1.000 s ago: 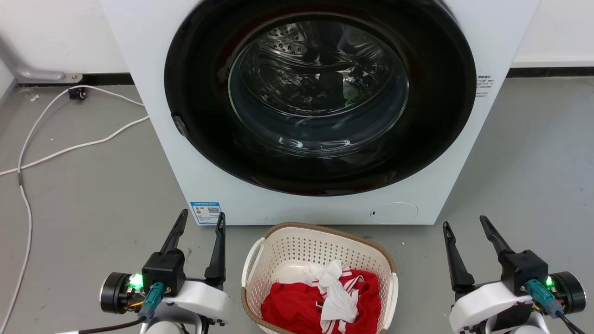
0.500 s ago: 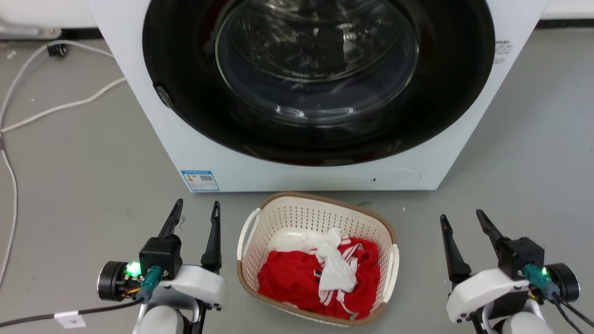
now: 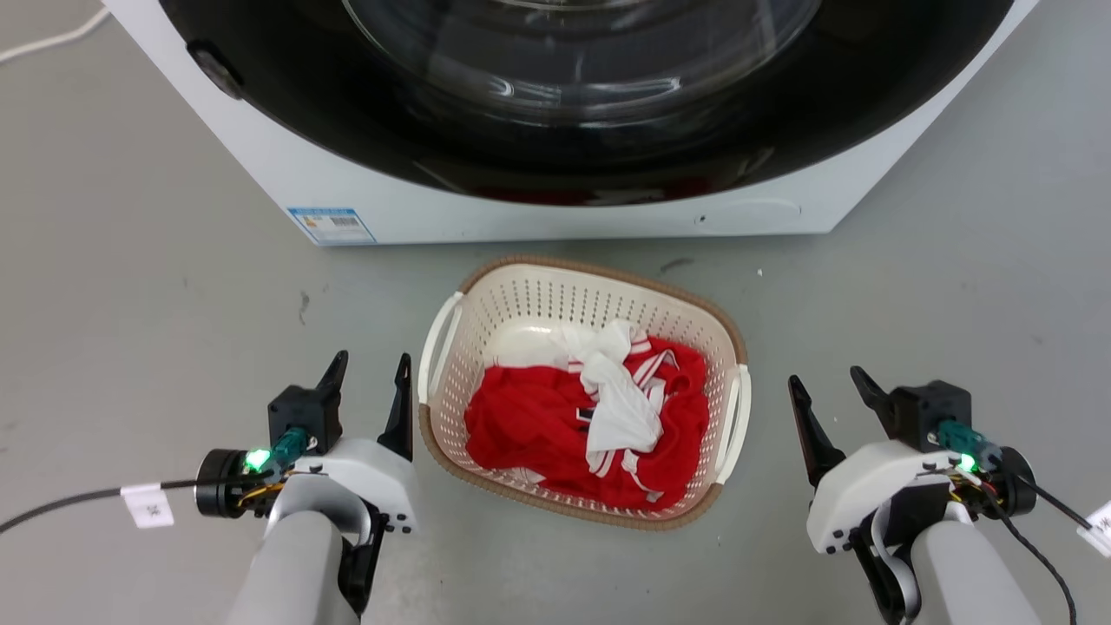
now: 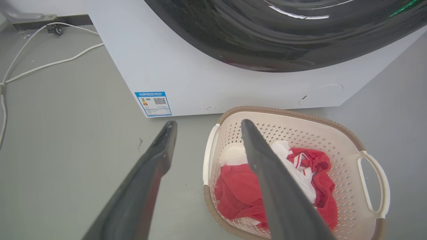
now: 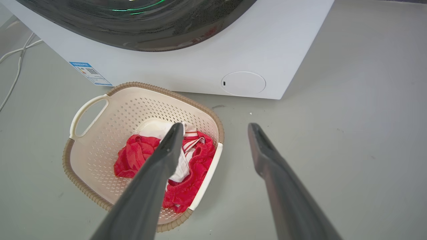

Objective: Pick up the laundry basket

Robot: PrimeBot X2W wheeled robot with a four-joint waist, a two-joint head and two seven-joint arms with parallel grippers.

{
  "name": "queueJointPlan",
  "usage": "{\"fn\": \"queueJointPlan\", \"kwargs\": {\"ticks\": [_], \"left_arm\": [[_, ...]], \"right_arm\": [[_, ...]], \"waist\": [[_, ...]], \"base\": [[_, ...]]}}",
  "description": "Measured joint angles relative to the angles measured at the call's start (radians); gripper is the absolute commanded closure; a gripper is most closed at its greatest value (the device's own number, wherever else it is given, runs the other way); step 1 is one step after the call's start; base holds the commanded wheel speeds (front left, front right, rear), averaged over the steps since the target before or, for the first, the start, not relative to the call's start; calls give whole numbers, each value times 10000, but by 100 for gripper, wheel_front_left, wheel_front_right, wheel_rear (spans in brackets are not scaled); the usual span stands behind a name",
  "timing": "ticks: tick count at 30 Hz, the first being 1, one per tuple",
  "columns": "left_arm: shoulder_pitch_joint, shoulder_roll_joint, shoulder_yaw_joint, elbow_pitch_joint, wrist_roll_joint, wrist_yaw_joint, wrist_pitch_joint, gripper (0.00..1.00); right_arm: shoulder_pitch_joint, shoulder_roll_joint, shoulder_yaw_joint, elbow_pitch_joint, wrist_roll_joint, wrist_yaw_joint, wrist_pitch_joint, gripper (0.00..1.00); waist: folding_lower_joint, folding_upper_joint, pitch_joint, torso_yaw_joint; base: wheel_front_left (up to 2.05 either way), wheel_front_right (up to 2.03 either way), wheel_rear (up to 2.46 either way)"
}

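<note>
The laundry basket (image 3: 555, 299) stands on the grey floor just in front of the washing machine. It is cream, perforated and brown-rimmed, and holds red and white clothes (image 3: 555, 417). My left gripper (image 3: 373, 358) is open beside the basket's left handle (image 3: 434, 347), its inner finger close to the rim. My right gripper (image 3: 825, 376) is open a little to the right of the right handle (image 3: 736, 417), apart from it. In the left wrist view the left gripper (image 4: 208, 122) straddles the basket's (image 4: 300, 131) near handle. In the right wrist view the right gripper (image 5: 216, 125) frames the basket's (image 5: 140, 106) right edge.
The white washing machine (image 3: 521, 208) with its dark round door rises right behind the basket. A white cable (image 4: 50, 63) trails over the floor to the far left, by the wall. Grey floor (image 3: 955, 286) lies on both sides.
The head view has tipped downward, so the washing machine slid up and the whole basket came into view. Both grippers stay open and now flank the basket's sides.
</note>
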Motion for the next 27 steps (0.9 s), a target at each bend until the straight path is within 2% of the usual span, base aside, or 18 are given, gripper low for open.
{"fn": "queueJointPlan", "kwargs": {"ticks": [11,17,22,27], "left_arm": [[-2343,198,-161,2842,-740,-416,815,0],[-3684,451,-497,3822,-1120,-487,1168,0],[-4615,502,-1164,4380,-1912,-497,1730,0],[-5295,915,-1871,4704,-2583,-497,2263,0]], "right_arm": [[-1629,0,337,2002,545,0,963,0],[-2807,0,765,3208,932,0,1187,0],[-3708,2,1164,4207,1413,0,1170,0],[-4422,2,1666,5045,1904,0,1030,0]], "waist": [[0,-1,1606,-104],[0,0,2463,-186],[1,0,3130,-270],[0,-1,3558,-404]], "base": [[0,0,0],[0,0,0],[0,0,0],[0,0,0]]}}
